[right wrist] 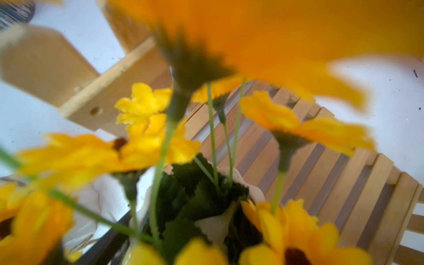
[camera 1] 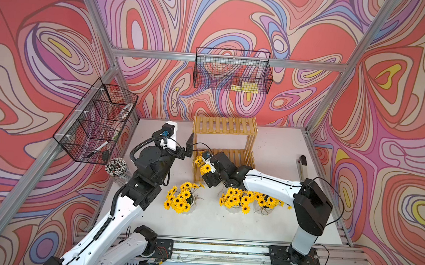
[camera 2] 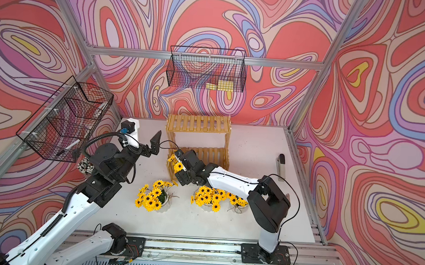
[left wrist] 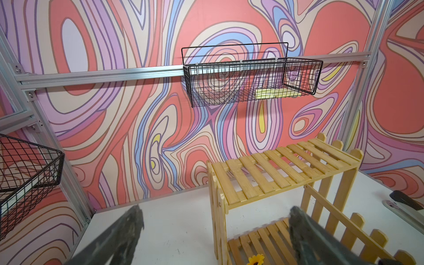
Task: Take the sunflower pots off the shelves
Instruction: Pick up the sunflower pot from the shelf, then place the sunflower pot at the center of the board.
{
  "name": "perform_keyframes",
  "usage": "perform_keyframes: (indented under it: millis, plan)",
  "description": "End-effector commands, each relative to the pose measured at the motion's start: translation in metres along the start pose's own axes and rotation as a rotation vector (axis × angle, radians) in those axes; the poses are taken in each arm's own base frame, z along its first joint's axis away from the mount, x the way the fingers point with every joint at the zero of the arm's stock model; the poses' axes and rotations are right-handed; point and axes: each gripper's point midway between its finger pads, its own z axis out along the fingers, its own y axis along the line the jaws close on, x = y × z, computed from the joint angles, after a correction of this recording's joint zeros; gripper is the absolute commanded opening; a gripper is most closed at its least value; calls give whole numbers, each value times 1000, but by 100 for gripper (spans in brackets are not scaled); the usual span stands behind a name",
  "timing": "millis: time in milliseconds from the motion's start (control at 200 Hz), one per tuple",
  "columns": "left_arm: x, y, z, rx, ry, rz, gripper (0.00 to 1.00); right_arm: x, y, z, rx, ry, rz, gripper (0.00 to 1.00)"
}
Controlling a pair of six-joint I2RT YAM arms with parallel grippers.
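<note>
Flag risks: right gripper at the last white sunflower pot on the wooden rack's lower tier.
Blooms of the last white ribbed sunflower pot fill the right wrist view; the right gripper may pinch stems, not pot.
It sits at one end of the light wooden slatted rack; pulling out could snag a side slat and drag it.
Two sunflower pots stand close by the right forearm; a low retreat could topple them.

table: white | on it: shelves, three sunflower pots, stapler, marker cup

Bright, even light; faint shadows; wide-angle bowing at edges; right wrist: nearest sunflowers badly defocused.
</note>
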Motion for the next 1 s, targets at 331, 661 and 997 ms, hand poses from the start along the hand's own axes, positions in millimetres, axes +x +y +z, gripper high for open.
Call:
perform_keyframes:
  millis: [331, 661, 997]
  plan:
    - [-15, 4, -9, -1, -46, -6, 100, -15, 25, -31, -61, -91, 37, 50]
    - [-18, 5, -12, -1, -51, -8, 100, 2, 45, -33, -104, -68, 28, 49]
    - [-18, 4, -14, 3, -52, -11, 100, 16, 56, -34, -115, -50, 35, 49]
